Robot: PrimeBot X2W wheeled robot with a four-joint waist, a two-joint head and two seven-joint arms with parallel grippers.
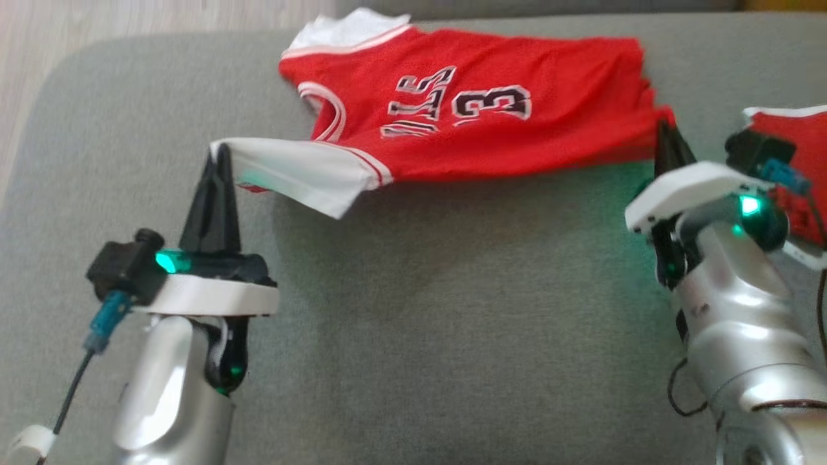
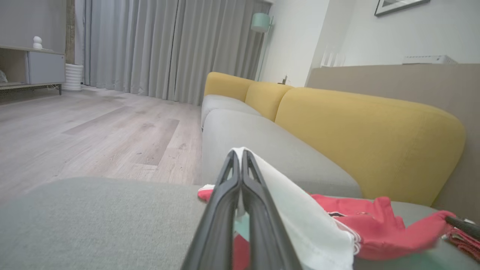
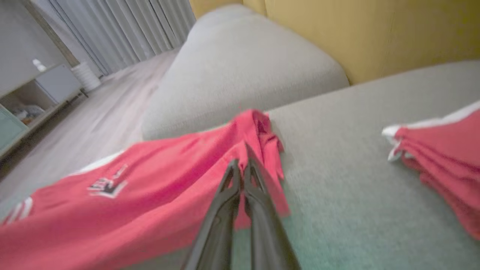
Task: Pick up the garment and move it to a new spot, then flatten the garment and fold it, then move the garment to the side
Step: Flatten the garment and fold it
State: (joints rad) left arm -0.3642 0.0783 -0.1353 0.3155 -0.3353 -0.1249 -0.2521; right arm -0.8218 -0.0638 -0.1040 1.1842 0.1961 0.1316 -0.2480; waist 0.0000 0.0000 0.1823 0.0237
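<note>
Jersey (image 1: 478,116) lies lengthwise left-right, shoulders toward robot's left.

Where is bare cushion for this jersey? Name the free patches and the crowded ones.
Free: the wide stretch of grey cushion between the left gripper and right gripper, nearer than the red jersey they hold; also the strip left of the left gripper. Crowded: the right edge, where a second red garment lies beside the right gripper.
</note>
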